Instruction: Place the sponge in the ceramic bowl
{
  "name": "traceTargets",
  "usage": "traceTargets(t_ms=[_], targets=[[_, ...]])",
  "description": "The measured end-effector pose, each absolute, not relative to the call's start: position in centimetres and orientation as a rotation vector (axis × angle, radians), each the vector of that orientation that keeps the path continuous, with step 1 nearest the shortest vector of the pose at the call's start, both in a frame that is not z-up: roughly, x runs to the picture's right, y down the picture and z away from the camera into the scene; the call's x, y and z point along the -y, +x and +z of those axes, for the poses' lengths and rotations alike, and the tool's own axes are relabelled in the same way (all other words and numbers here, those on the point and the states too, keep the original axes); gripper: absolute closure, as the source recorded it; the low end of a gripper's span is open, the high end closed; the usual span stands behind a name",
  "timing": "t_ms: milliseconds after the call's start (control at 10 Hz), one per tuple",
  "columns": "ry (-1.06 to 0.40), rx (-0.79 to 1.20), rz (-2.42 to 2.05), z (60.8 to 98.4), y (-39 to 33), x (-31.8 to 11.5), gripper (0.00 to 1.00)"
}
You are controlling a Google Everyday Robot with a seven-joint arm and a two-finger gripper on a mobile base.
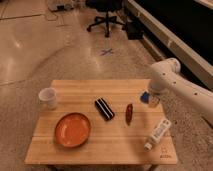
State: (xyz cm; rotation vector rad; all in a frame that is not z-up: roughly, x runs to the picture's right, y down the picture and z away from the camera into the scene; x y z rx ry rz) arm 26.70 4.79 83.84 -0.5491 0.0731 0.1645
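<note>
The orange ceramic bowl (72,129) sits on the front left part of the wooden table (115,145). Near the table's right edge lies the dark-blue sponge (144,97), of which only the left part shows. My gripper (151,99) is above the sponge, at the end of the white arm (172,82) that reaches in from the right and covers the rest of it. The gripper does not touch the sponge.
A translucent white cup (48,98) stands at the left edge. A black bar with white stripes (104,108) and a small red item (129,113) lie mid-table. A white bottle (157,133) lies at the front right. An office chair (107,15) stands on the floor behind.
</note>
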Motion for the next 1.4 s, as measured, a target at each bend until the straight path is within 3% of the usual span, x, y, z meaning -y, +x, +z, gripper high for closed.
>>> traceTargets(t_ms=[700, 1400], targets=[[-0.591, -0.095, 0.275, 91.2, 29.4, -4.5, 0.35], [-0.613, -0.171, 0.374, 95.3, 31.4, -4.8, 0.35]])
